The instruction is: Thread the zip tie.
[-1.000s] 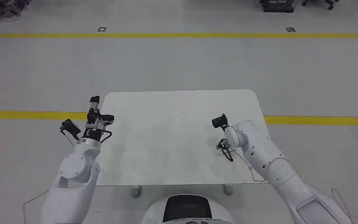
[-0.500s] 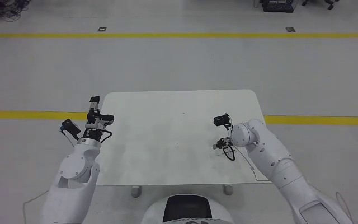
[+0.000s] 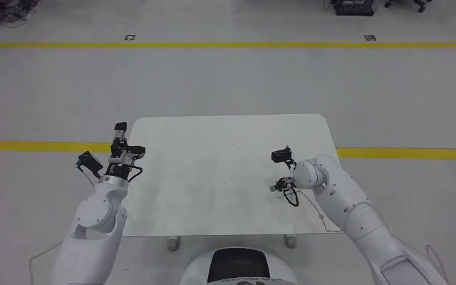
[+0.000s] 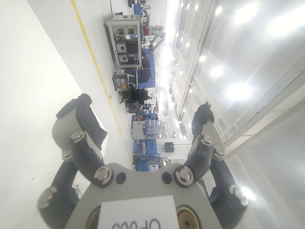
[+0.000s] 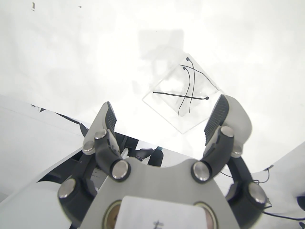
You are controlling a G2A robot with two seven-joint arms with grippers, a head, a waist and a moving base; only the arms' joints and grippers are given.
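Four thin black zip ties (image 5: 190,89) lie crossed over one another on a clear square sheet (image 5: 166,115) on the white table (image 3: 214,157). My right gripper (image 5: 164,107) hovers open just above and short of the sheet, with nothing between its ribbed pads (image 5: 215,116). In the top view this gripper (image 3: 279,187) is over the table's right part. My left gripper (image 3: 125,142) sits at the table's left edge, far from the ties. It is open and empty (image 4: 143,106) and points out toward the room.
The table's front edge (image 5: 152,144) runs nearer to me than my right gripper. A thin cable (image 3: 313,206) trails along the right arm. A yellow floor line (image 3: 399,152) runs behind the table.
My right arm has shifted slightly to the right and turned its wrist a little. The left arm has stayed still.
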